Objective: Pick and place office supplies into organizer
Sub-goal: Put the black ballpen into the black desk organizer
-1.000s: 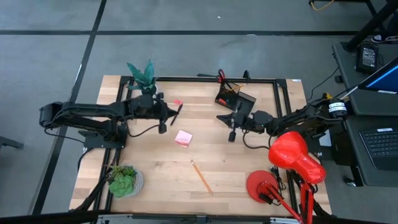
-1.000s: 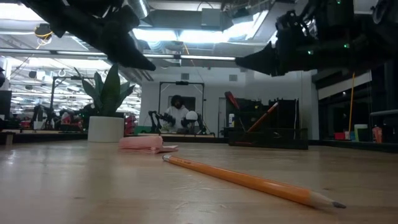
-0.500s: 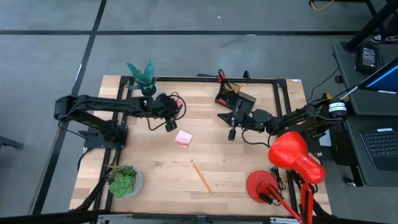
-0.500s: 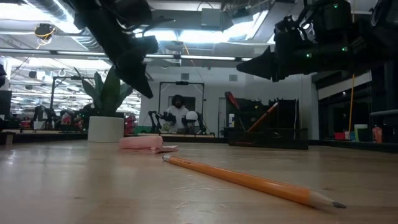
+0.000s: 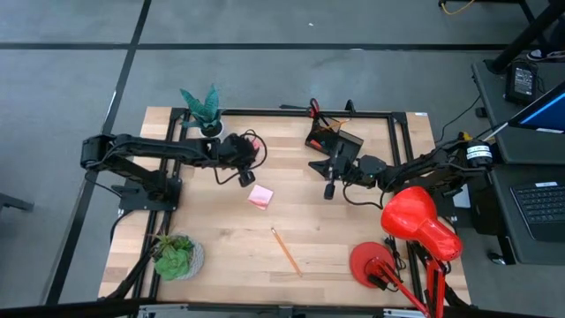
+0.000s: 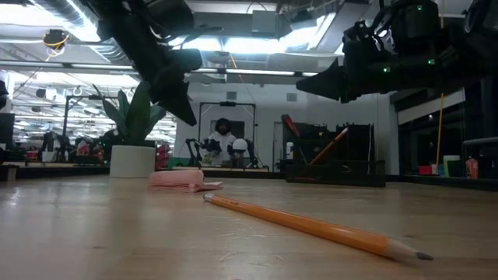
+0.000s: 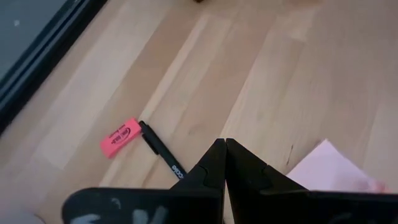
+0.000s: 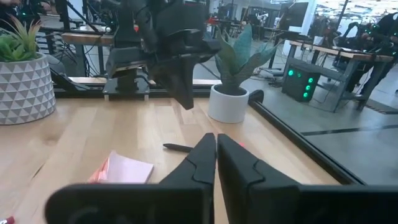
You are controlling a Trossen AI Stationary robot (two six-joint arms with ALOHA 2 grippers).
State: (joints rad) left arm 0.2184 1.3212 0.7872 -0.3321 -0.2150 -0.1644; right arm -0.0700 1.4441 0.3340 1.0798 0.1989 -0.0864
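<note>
Wooden worktop (image 5: 221, 238) held the pink pad (image 5: 259, 196) at frame centre and the black organizer (image 5: 333, 139) above it. Left claw (image 5: 244, 170) and right claw (image 5: 328, 185) hung shut, empty.

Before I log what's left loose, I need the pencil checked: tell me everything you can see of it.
The pencil is orange with a sharpened tip and looks wooden. It lies flat on the bare table, near the front edge, slanted, apart from the sticky pad behind it. In the low view its tip points toward the camera's right. Nothing touches it; neither gripper is near it.
</note>
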